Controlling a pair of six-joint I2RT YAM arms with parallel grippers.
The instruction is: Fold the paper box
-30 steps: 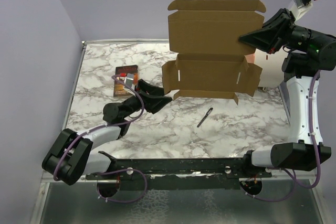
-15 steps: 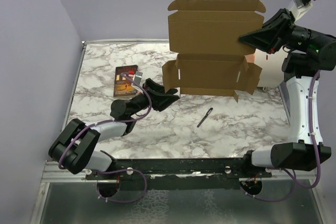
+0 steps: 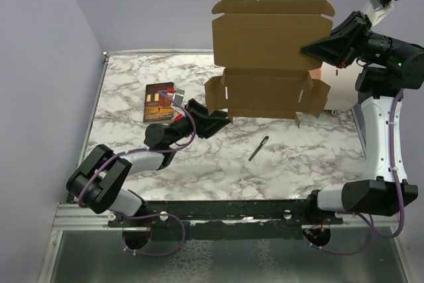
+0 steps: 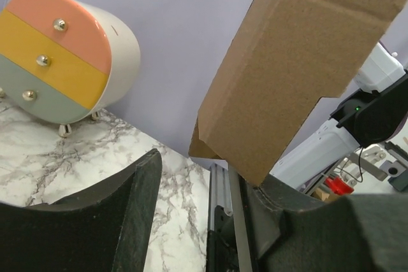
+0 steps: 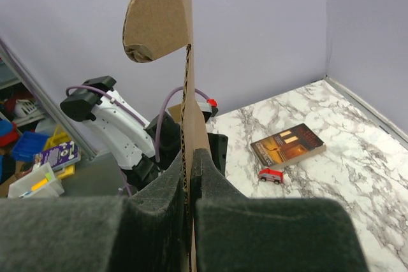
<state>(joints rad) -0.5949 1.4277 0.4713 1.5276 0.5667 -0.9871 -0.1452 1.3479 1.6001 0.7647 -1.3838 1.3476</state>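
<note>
right gripper [image 3: 311,50] is clamping the paper box [image 3: 271,64] aloft while the left gripper [image 3: 222,120] is waiting under its near-left corner

the right gripper's fingers are pinching together on the right edge of the opened sheet, which is hanging in the air above the far half of the table [image 3: 318,164], its long axis running left to right and its flaps spreading at both ends. the left gripper is sitting with its fingers apart just below the near-left flap, so the cardboard is lying up and to the right of it; in the left wrist view the flap's corner is dipping towards the gap, whether touching a finger i cannot tell. the left arm is the nearer one to that free end, so the coming fold is probably depending on it closing there.
</note>
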